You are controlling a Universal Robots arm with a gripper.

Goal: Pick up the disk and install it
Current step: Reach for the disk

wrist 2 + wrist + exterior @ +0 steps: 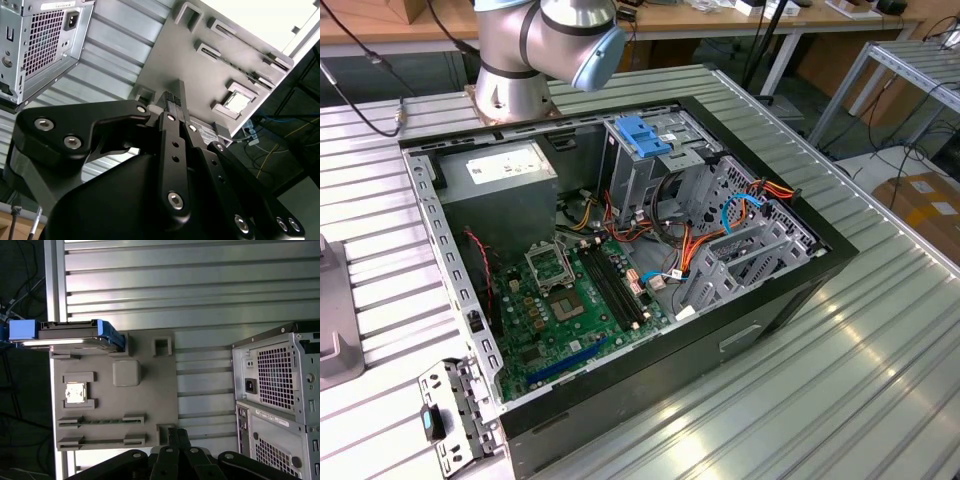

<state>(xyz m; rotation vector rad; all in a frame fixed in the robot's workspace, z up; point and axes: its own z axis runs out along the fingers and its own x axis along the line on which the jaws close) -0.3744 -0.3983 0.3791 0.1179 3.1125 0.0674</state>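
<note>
The flat silver-grey metal disk with its bright blue plastic carrier frame stands on its long edge in a slot at one end of a grey moulded fixture plate. This probably leaves both broad faces free for a pinch from above. The plate lies on the ribbed aluminium bench, beside the rear of the black and grey computer case. A small square chip sits in another recess of the plate.

In the exterior view the case lies on its side with the panel off, so its grey metal drive cages can be reached from overhead.

The arm's silver and blue joint rises behind the case. The black end effector points down at the plate, high over the edge nearest the case. In the second wrist view its 2 fingertips look drawn together, with nothing between them.
</note>
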